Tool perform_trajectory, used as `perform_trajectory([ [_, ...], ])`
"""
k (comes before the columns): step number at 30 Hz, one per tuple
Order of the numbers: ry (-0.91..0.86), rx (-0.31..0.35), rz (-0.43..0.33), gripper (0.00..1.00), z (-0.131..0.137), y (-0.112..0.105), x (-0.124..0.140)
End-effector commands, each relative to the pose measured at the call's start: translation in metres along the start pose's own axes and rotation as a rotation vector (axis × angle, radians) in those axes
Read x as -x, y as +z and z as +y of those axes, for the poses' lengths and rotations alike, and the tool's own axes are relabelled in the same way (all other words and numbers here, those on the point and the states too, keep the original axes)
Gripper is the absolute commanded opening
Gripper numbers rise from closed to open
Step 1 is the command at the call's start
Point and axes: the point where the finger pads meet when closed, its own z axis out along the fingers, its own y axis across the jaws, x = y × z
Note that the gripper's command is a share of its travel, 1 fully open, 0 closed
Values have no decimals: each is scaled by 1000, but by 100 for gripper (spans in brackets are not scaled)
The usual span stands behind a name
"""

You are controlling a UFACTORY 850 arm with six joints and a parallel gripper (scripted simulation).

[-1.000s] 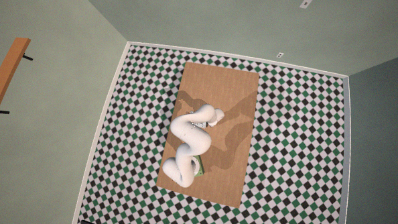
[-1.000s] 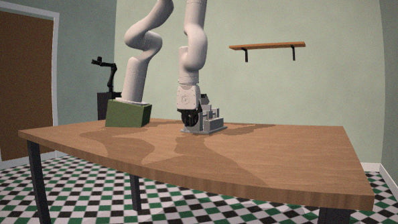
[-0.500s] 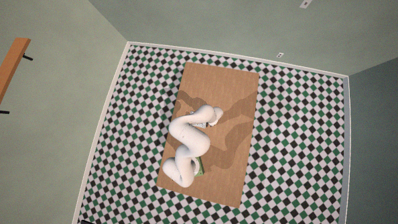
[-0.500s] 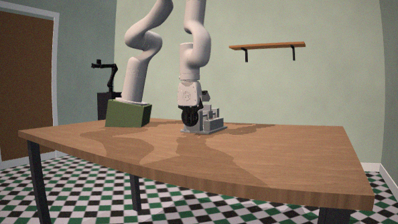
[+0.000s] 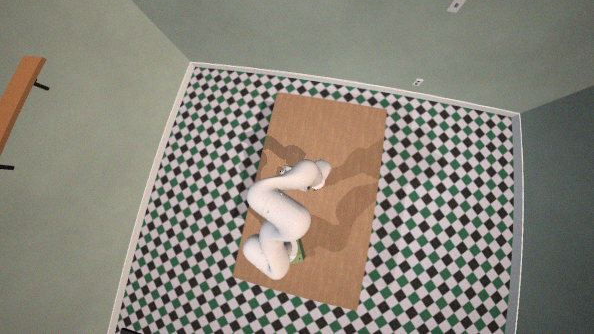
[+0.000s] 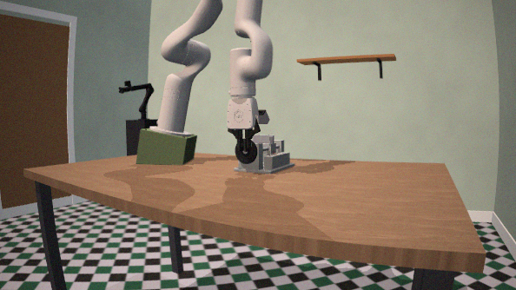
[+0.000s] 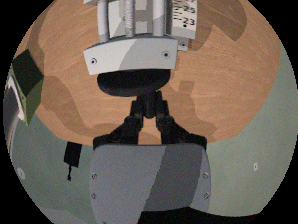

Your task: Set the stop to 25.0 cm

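On the brown wooden worktop (image 6: 356, 201), a grey metal stop fixture (image 6: 270, 154) stands beside the green base block (image 6: 165, 147). Its black round handwheel (image 6: 246, 153) is pinched by the dark end effector (image 6: 244, 141), reaching down from above.
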Motion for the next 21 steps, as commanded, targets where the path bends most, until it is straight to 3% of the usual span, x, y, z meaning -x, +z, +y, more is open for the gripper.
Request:
perform_trajectory([
  [1,1,-12,2,6,-12,-6,0],
  [21,1,-12,2,6,-31,-5,0],
])
